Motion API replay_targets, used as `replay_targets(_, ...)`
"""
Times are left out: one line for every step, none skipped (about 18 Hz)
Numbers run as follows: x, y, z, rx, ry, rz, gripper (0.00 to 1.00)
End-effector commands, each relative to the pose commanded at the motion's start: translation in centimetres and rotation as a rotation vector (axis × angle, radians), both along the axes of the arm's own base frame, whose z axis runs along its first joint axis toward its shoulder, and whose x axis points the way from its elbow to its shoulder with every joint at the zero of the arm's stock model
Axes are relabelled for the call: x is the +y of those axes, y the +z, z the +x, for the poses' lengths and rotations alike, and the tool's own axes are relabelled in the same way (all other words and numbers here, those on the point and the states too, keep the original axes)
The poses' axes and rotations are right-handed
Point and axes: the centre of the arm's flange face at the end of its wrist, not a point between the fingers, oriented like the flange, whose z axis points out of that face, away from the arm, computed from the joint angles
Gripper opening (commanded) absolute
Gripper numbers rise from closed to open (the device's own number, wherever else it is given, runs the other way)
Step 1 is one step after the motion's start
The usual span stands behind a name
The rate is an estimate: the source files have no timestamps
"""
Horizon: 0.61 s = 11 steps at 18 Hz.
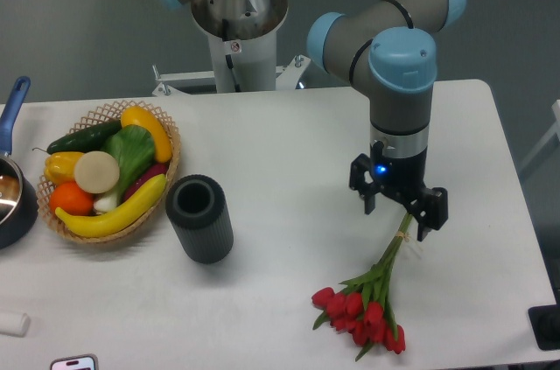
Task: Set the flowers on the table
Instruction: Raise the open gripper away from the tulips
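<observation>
The white bench (289, 169) filled most of the view, its right rear corner rounded. Over its right half stood the UR5e arm (398, 64), grey with blue joint caps, pointing down at a tilt. At its end, the gripper (398, 208) hung well above the surface with its black fingers (431, 211) spread apart, seen from above one on either side of the upper stem ends of the tulips (367, 304); the fingers did not touch the stems. The bunch lay on the bench near the front edge, its green stems running up and right toward the gripper, tied near the ends, its red heads clustered at the lower left. On the left sat a wicker basket (166, 182) holding a banana, cucumber, orange and other produce. Just beside it, to the right, stood a dark cylindrical vase (199, 218), upright and open at the top. A dark pan with a blue handle (13, 103) showed at the left edge.
</observation>
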Motion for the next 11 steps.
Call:
replay_targets(-0.5,0.1,-0.4,0.01,-0.019,-0.019,1.0)
replay_targets(-1.2,0.1,-0.9,0.013,-0.022,-0.025,1.0)
replay_targets(-2.0,-0.1,-1.5,0.009,-0.013,-0.029,1.0)
replay_targets(-2.7,-0.3,-2.0,0.005,-0.007,-0.029,1.0)
replay_targets(-3.2,-0.2,-2.4,0.004,-0.004,-0.029,1.0)
replay_targets(-3.4,-0.2,-2.5,0.005,-0.012,-0.03,1.0)
replay_targets(-3.5,-0.2,-2.6,0.007,-0.017,-0.034,1.0)
replay_targets(-3.6,-0.2,-2.7,0.007,-0.016,-0.032,1.0)
replay_targets(-3.7,-0.2,-2.7,0.006,-0.015,-0.031,1.0)
replay_targets(-3.7,-0.2,-2.7,0.006,-0.015,-0.031,1.0)
replay_targets(-3.7,-0.2,-2.7,0.006,-0.015,-0.031,1.0)
